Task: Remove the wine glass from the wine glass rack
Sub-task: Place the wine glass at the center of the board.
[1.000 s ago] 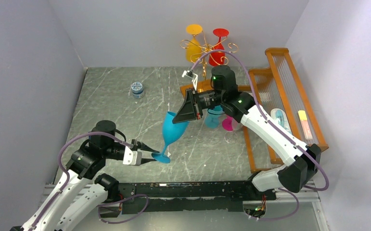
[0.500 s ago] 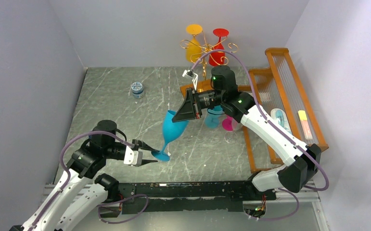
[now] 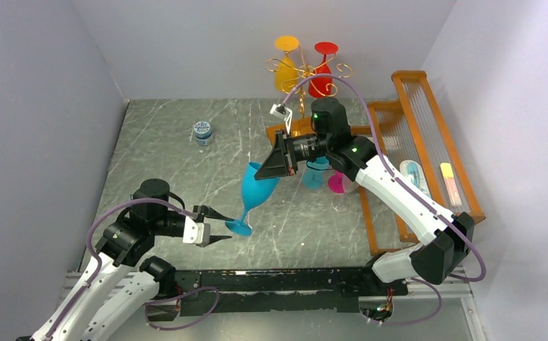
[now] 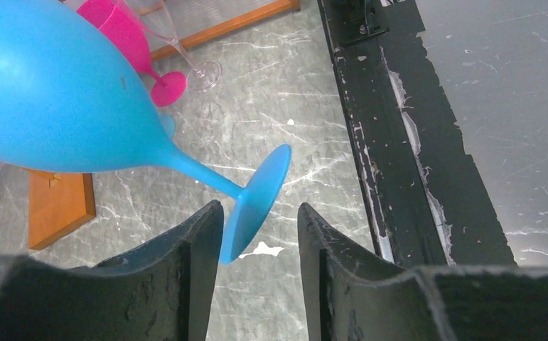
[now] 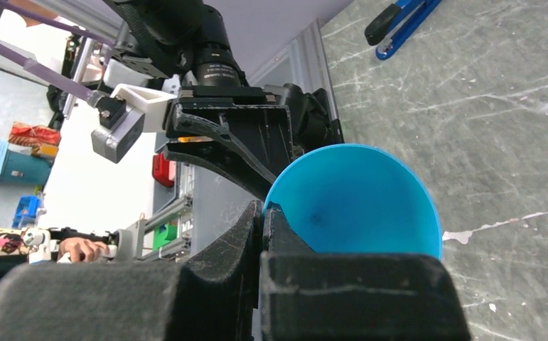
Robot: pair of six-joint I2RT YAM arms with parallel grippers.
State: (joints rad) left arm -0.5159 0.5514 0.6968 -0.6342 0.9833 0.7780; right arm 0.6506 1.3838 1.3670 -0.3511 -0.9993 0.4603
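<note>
Blue wine glass [image 3: 256, 190] hangs tilted, clear of the wine glass rack [image 3: 293, 128], rim clenched in the right tool [image 3: 268, 173]; left tool [image 3: 222, 226] stands released around its foot. Lower gently, foot flat.

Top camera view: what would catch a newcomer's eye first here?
The bright blue wine glass stands out, tilted at mid-table, with the right gripper pinching its rim and the open left gripper straddling its foot. Behind it, a yellow glass and a red glass hang upside down on the gold wire rack at the back wall.
</note>
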